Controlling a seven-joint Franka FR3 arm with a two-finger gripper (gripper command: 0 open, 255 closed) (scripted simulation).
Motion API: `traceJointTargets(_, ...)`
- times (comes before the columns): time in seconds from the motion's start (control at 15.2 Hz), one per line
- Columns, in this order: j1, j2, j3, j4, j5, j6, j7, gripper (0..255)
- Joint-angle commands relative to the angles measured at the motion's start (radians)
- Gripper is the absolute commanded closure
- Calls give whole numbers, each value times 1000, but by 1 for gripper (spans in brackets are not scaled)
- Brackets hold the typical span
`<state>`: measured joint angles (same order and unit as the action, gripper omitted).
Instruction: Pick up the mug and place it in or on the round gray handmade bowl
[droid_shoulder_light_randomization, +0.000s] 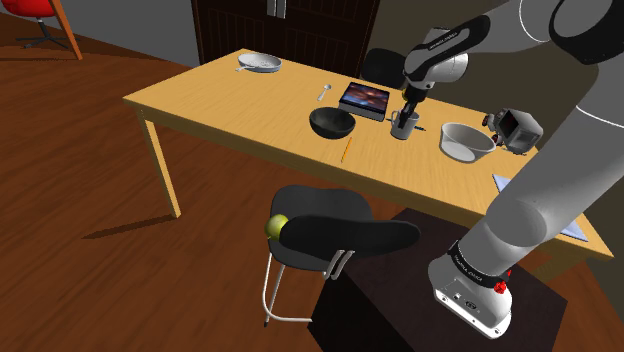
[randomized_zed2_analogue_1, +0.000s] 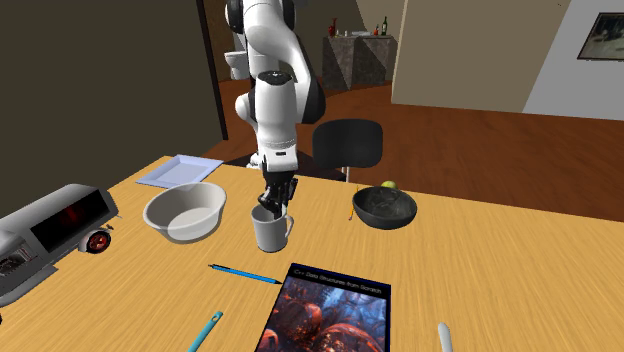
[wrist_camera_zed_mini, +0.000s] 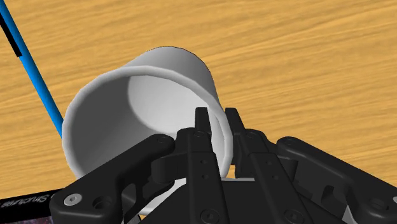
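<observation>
The black two-finger tool (wrist_camera_zed_mini: 217, 121) pinches the wall of the white round mug (wrist_camera_zed_mini: 146, 95), one finger inside, one outside.

I work at a light wooden table (droid_shoulder_light_randomization: 230, 100) standing on a dark reddish plank floor (droid_shoulder_light_randomization: 80, 170). A black chair (droid_shoulder_light_randomization: 350, 238) with a metal frame sits at the table's near side in the shoulder view. A red chair (droid_shoulder_light_randomization: 30, 15) stands well apart, before a grey wall (droid_shoulder_light_randomization: 130, 25). A dark wooden cabinet (droid_shoulder_light_randomization: 290, 35) stands behind the table. The second exterior view shows a beige wall (randomized_zed2_analogue_1: 470, 50) and a framed picture (randomized_zed2_analogue_1: 603, 35).
</observation>
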<state>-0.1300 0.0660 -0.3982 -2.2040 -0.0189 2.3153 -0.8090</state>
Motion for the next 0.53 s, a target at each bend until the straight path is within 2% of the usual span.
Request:
traceJointTargets(0.0,0,0,0,-1,0,0,0,255)
traceJointTargets(0.2,-1,1,0,0,0,0,0,255)
traceJointTargets(0.46,2,-31,-1,23,-15,-52,9,255)
